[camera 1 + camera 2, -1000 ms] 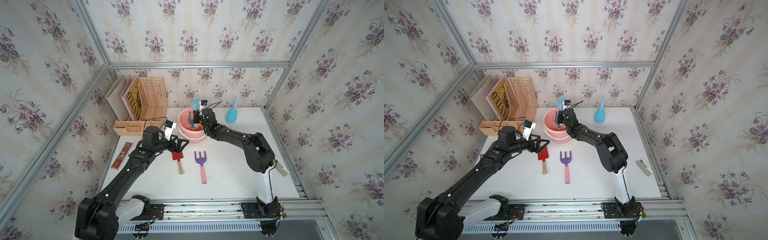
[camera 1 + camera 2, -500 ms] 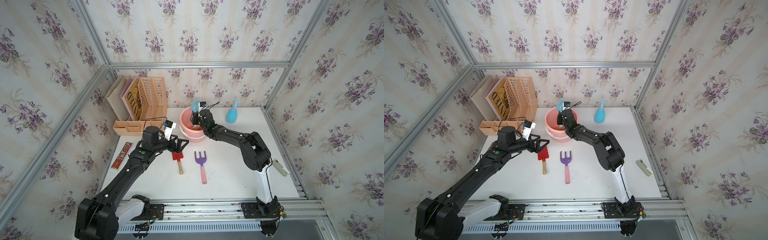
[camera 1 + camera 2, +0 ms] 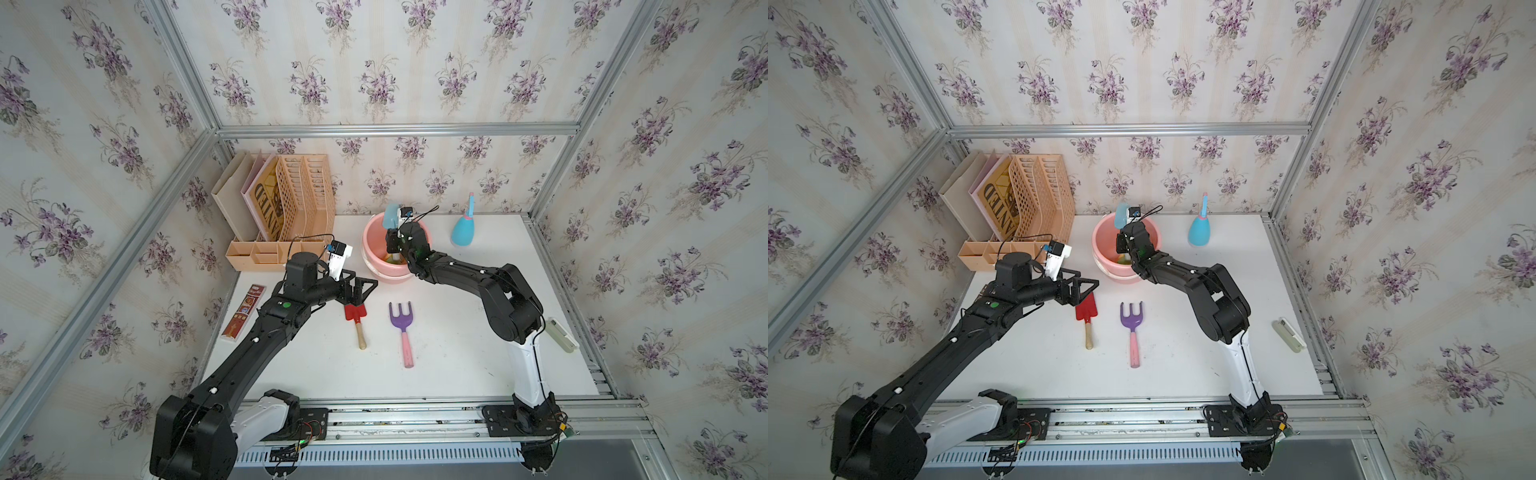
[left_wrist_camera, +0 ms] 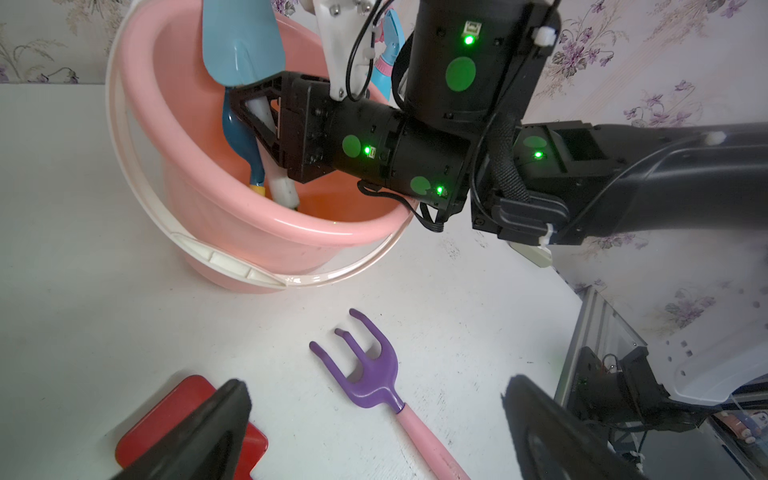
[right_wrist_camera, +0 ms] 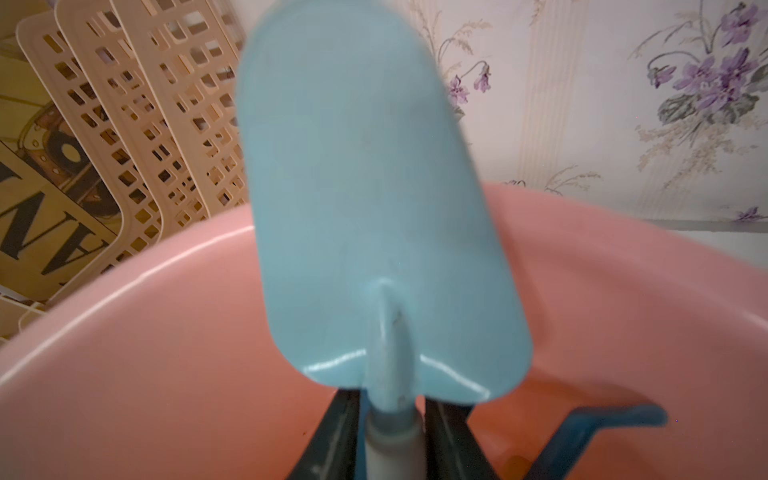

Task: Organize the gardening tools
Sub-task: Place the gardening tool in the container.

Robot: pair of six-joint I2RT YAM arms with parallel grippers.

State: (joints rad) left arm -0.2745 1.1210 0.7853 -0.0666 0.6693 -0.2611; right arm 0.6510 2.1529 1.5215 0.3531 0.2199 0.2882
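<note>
The light-blue trowel (image 5: 365, 187) stands blade up in the pink bucket (image 3: 368, 245), its white handle between the fingers of my right gripper (image 5: 390, 436). They flank it closely; whether they still press it is unclear. A blue fork (image 4: 243, 137) with a yellow handle leans in the bucket beside it. On the table lie the red spade (image 3: 354, 311) and the purple fork (image 3: 401, 318). My left gripper (image 3: 363, 293) hangs open just above the red spade's blade (image 4: 174, 415), the purple fork (image 4: 370, 374) lying between its fingers in the wrist view. The blue spray bottle (image 3: 463, 235) stands at the back.
A peach file rack (image 3: 299, 199) and a low desk organizer (image 3: 257, 253) fill the back left corner. A flat red-brown printed box (image 3: 243, 311) lies along the left edge. A small whitish object (image 3: 561, 334) lies near the table's right edge.
My right gripper has shifted slightly left and lower over the bucket, taking the trowel deeper in. The left arm has stayed where it was.
</note>
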